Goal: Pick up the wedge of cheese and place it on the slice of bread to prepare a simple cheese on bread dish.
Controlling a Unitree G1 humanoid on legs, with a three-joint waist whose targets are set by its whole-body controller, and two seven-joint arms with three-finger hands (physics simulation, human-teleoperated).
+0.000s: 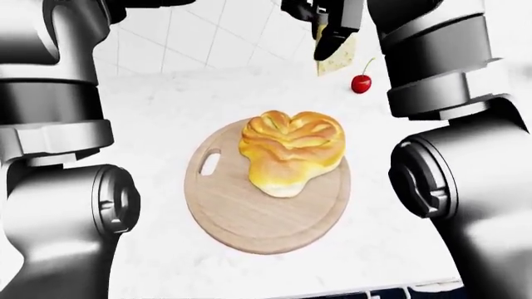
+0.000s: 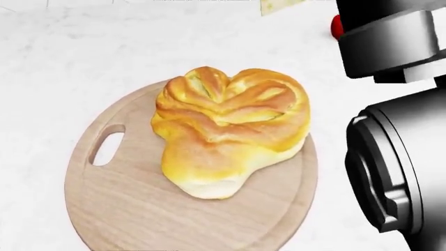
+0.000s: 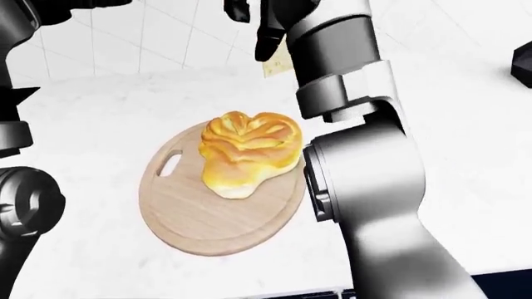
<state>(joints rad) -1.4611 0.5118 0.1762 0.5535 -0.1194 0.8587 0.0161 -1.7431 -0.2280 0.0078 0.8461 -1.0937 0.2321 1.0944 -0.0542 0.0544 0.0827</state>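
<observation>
The white marbled bench is carrying a round pale wooden board with a golden heart-shaped bread loaf sitting on it. Above, the right robot hand is gripping what looks like a pale yellow cheese wedge, beside a small red cherry. I cannot tell the left robot hand's state.
</observation>
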